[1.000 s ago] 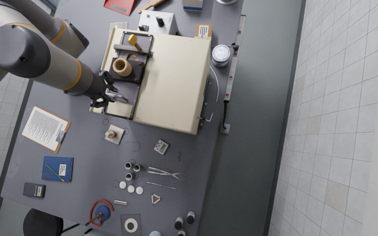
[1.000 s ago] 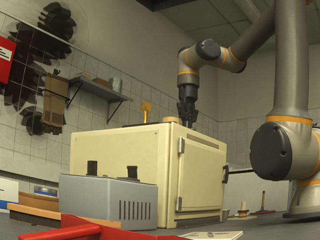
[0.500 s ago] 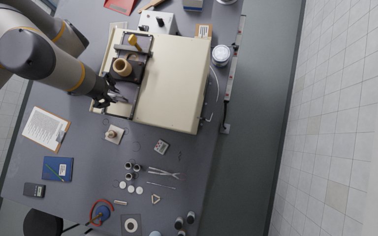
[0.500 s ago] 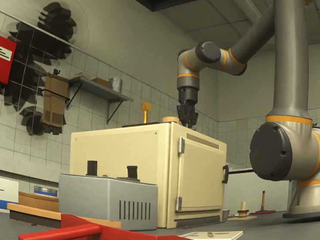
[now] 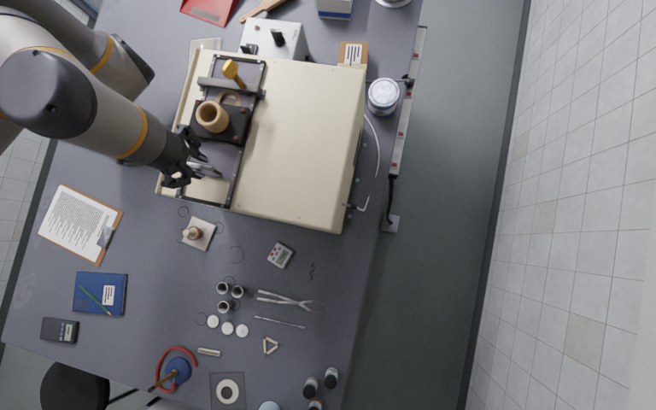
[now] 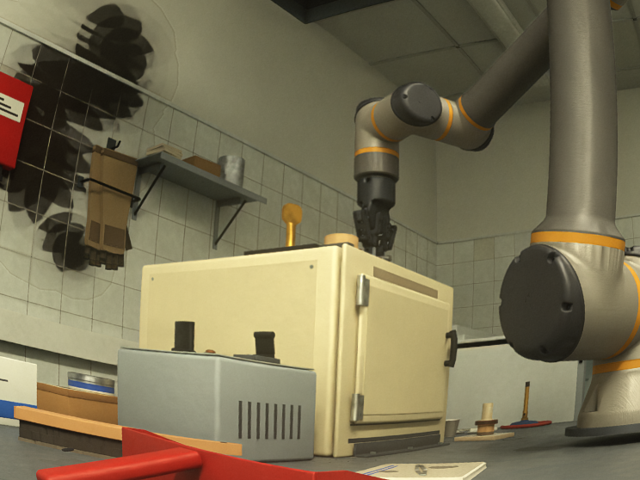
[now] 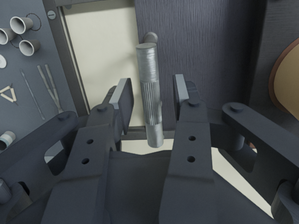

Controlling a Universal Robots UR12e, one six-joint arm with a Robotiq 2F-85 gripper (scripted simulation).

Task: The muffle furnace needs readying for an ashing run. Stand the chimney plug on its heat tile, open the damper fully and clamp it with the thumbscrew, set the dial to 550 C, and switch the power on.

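The chimney plug (image 5: 192, 233) stands upright on its pale heat tile (image 5: 199, 234) on the bench, just in front of the cream muffle furnace (image 5: 285, 140). On the furnace top a dark damper plate (image 5: 220, 159) lies in a slide frame, with a grey cylindrical handle (image 7: 150, 91) at its near end. My gripper (image 7: 151, 96) is open, straddling that handle and holding nothing. The tan chimney collar (image 5: 212, 116) sits further along the frame, and a brass thumbscrew (image 5: 232, 72) stands on the crossbar beyond. The grey control box (image 6: 213, 394) carries a dial (image 6: 184, 336) and a switch (image 6: 264, 342).
Behind the furnace is a tiled wall with a shelf (image 6: 200, 178). The bench in front holds crucibles (image 5: 227, 295), tongs (image 5: 288, 300), a timer (image 5: 280, 255), a clipboard (image 5: 80, 223) and a blue notebook (image 5: 100, 293). A jar (image 5: 383, 96) stands beside the furnace.
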